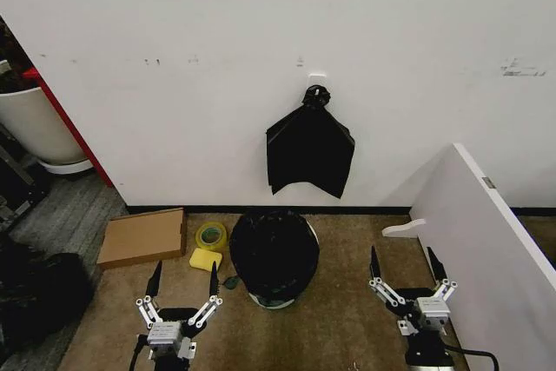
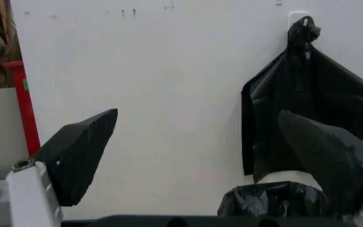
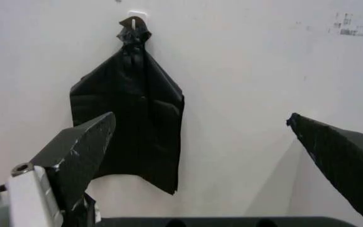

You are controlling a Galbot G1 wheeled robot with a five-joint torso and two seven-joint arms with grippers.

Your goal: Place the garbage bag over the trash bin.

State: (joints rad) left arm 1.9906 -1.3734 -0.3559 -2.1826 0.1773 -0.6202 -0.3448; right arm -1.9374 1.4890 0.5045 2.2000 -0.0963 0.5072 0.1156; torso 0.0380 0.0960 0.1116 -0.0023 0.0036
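Already garbage bag [image 1: 273, 249] covering trash bin [image 1: 276, 300] — left gripper [image 1: 183, 282], right gripper [image 1: 407, 267] spread.

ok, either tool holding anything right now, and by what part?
Nothing. Left tool and right tool are both open and empty.

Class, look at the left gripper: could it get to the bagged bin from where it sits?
Probably yes. The left gripper is open and apart from the trash bin, with bare carpet between; the yellow sponge lies farther back.
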